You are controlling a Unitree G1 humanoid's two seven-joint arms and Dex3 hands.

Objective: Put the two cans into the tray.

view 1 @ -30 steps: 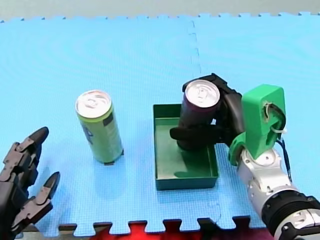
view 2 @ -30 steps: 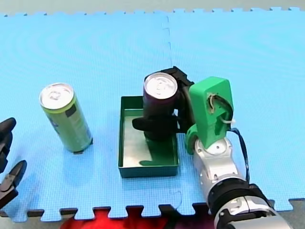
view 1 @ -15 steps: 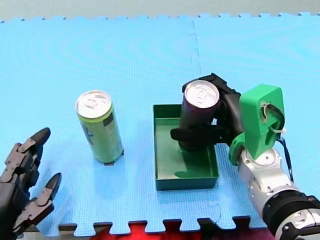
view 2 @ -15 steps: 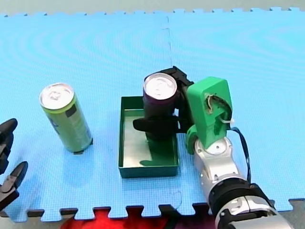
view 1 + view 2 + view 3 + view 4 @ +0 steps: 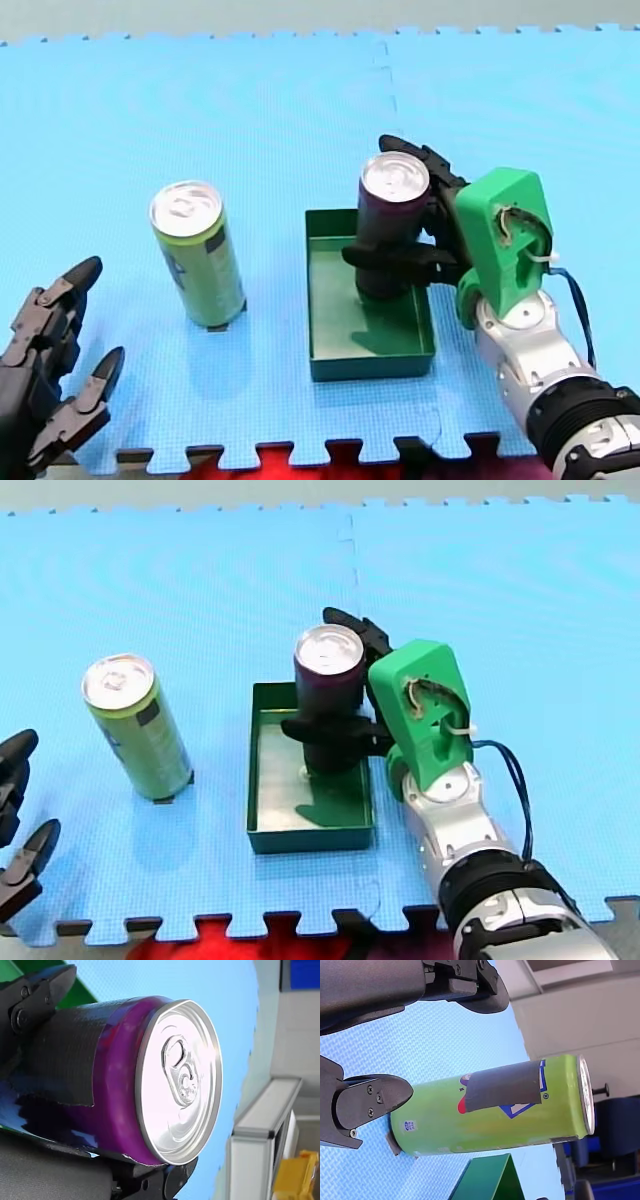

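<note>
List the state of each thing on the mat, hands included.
Green rectangular tray: flat on the blue foam mat.
Purple aluminium can: upright in the tray, being released by the right hand.
Green aluminium can: upright on the mat, outside the tray, untouched.
Left hand: open, near the mat's front left corner.

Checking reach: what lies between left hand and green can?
First head view: bare blue foam mat separates left hand from green can; right hand releases purple can at the tray.

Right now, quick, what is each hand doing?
Left hand: open, holding nothing, at the near left edge of the blue mat.
Right hand: opening to release the purple can, upright in the green tray.
</note>
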